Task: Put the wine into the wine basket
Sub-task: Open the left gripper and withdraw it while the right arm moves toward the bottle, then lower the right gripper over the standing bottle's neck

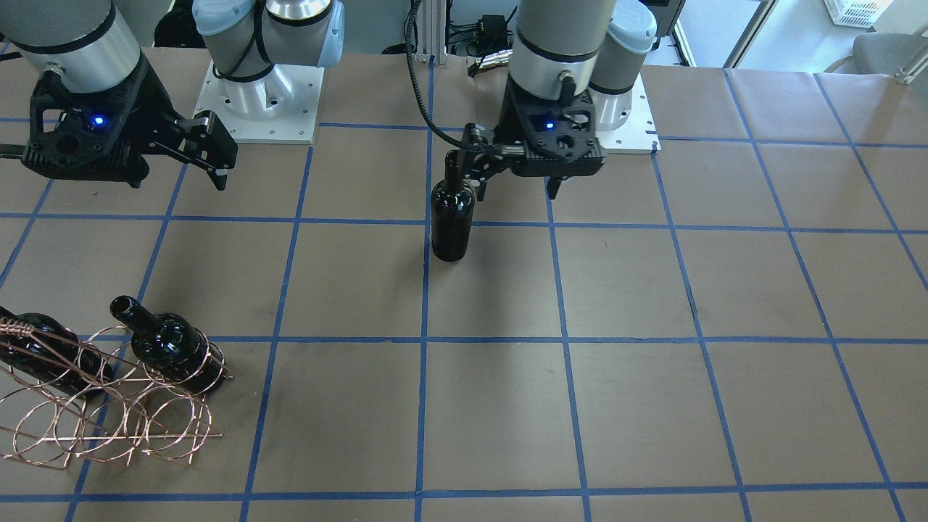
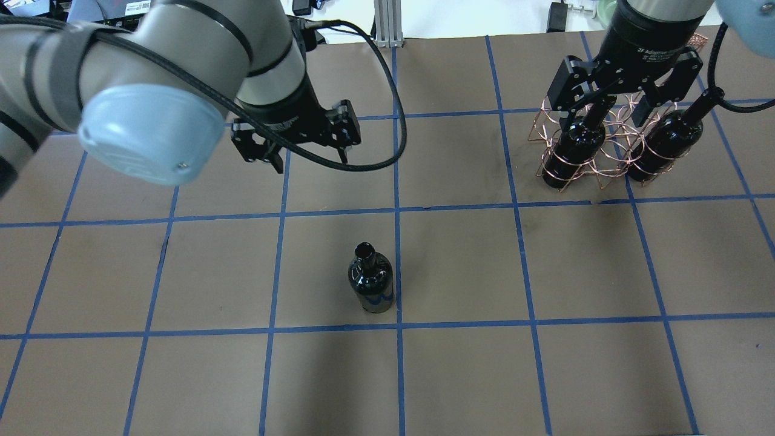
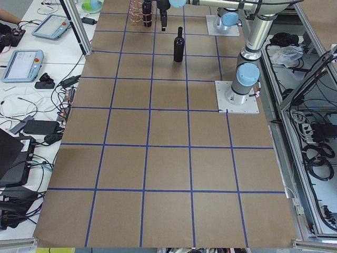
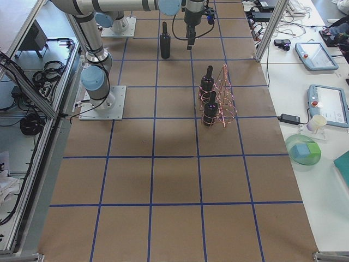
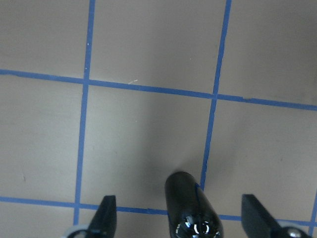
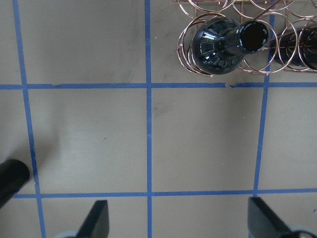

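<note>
One black wine bottle stands upright alone on the table's middle; it also shows in the overhead view. My left gripper is open and hovers by its neck without touching it. In the left wrist view the bottle lies low between the fingers. The copper wire wine basket holds two more black bottles. My right gripper is open and empty, high above the table beside the basket. The right wrist view shows the basket with a bottle in it.
Brown paper with blue tape grid lines covers the table. The two arm bases stand on white plates at the robot's edge. Tablets and cables lie on a side bench beyond the table.
</note>
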Action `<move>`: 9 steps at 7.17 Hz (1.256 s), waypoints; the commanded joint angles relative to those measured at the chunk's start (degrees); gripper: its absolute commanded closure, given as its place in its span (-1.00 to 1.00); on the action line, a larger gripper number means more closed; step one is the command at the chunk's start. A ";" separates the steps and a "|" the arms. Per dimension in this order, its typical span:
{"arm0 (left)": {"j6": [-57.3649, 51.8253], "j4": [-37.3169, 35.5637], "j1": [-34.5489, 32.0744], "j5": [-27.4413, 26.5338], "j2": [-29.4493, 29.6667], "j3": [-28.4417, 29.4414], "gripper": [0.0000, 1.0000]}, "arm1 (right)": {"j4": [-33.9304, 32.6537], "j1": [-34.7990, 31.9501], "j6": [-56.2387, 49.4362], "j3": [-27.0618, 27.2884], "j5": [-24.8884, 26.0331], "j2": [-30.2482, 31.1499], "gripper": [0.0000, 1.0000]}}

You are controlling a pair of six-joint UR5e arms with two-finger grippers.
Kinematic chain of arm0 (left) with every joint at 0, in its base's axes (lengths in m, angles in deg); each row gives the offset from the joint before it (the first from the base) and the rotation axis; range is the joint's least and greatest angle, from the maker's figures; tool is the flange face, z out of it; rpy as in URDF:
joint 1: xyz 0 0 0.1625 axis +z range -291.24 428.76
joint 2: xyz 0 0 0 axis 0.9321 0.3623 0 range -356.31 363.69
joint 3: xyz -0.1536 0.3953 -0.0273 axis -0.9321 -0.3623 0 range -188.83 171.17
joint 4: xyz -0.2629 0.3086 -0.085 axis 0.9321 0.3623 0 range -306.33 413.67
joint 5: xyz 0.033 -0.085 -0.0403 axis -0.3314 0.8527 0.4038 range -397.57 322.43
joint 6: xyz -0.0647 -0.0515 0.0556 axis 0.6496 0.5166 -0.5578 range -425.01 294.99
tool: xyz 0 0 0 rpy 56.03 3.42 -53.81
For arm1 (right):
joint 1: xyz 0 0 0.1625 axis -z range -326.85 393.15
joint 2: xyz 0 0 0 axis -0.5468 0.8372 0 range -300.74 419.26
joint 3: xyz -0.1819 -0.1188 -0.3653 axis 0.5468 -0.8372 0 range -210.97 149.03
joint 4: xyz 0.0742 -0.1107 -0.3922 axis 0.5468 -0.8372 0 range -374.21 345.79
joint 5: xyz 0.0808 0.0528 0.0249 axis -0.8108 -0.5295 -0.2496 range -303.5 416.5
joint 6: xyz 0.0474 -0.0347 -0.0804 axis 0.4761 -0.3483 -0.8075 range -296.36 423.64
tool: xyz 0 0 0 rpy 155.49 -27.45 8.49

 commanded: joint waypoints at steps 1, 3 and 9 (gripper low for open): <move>-16.43 8.30 9.79 0.17 -1.89 4.19 -0.93 | -2.19 -4.34 5.13 -0.02 -1.43 0.54 -1.00; -20.63 8.78 16.40 0.25 -3.57 4.55 -0.93 | -4.72 -14.34 12.58 -0.11 -1.17 0.28 -1.00; -32.59 13.44 27.76 0.25 -4.72 4.81 -0.93 | -17.54 -32.57 27.02 6.28 -0.82 -1.12 -0.98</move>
